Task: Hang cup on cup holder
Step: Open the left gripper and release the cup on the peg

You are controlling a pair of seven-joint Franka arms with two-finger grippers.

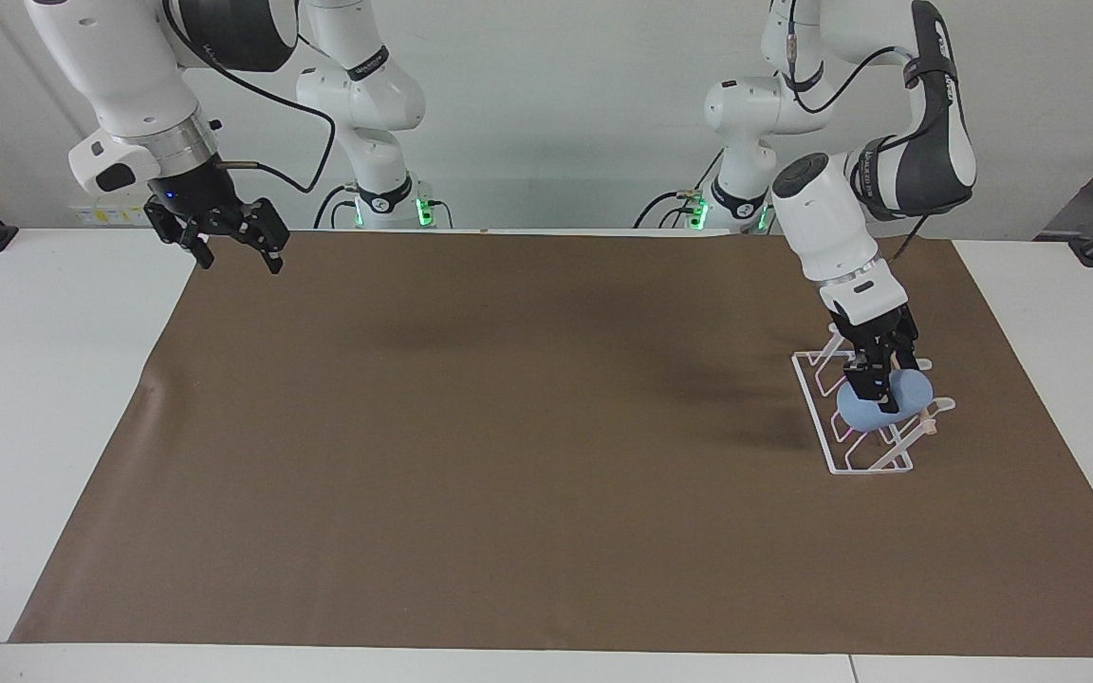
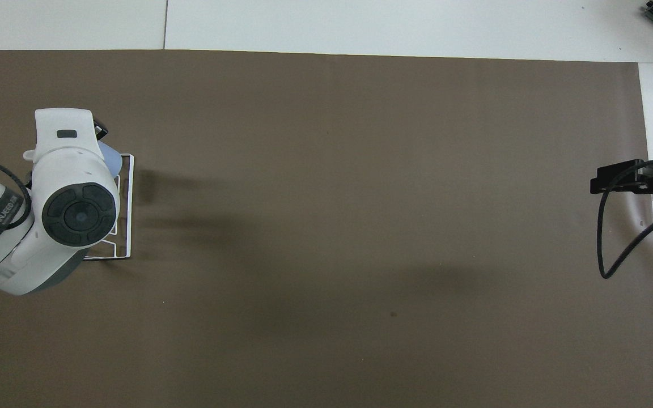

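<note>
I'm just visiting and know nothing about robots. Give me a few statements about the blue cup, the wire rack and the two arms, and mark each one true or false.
1. The cup is on the cup holder. True.
2. The cup holder stands toward the right arm's end of the table. False: it stands toward the left arm's end.
3. The left gripper is at the cup, over the rack. True.
4. The right gripper carries a second cup. False: it is open, holds nothing, and waits in the air over the edge of the brown mat.
5. The cup is red. False: it is light blue.
</note>
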